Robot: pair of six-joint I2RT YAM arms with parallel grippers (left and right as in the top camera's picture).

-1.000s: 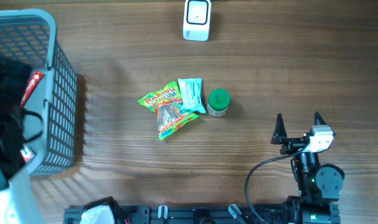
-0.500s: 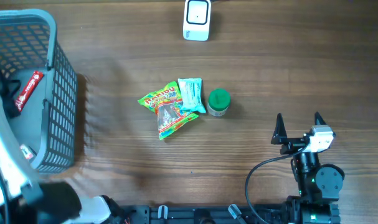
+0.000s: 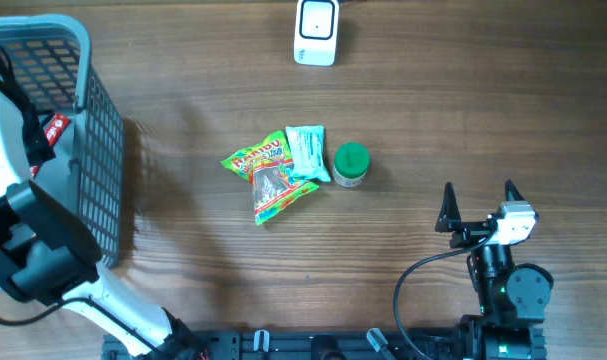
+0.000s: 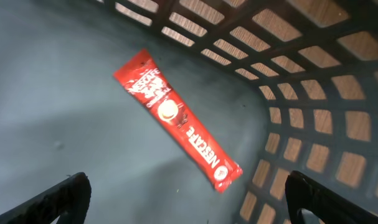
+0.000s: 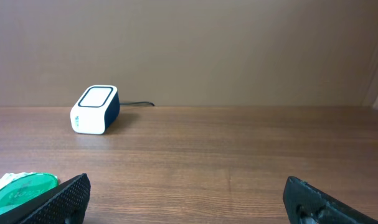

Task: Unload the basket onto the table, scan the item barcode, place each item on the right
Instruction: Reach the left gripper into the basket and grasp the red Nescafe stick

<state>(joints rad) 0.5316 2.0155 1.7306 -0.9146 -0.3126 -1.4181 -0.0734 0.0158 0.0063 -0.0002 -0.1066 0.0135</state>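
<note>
Wide open over the Nescafe sachet [image 4: 176, 118], the left gripper [image 4: 185, 185] likely needed to turn and pinch squarely across its narrow width; the right gripper [image 3: 479, 190] sat open.

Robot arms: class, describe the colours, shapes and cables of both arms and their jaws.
The left arm has white tubular links joined by a bulky black housing. The right arm is black with rounded joints, a small white block near the wrist and a black cable looping beside it. Its jaws are two black pointed prongs.
</note>
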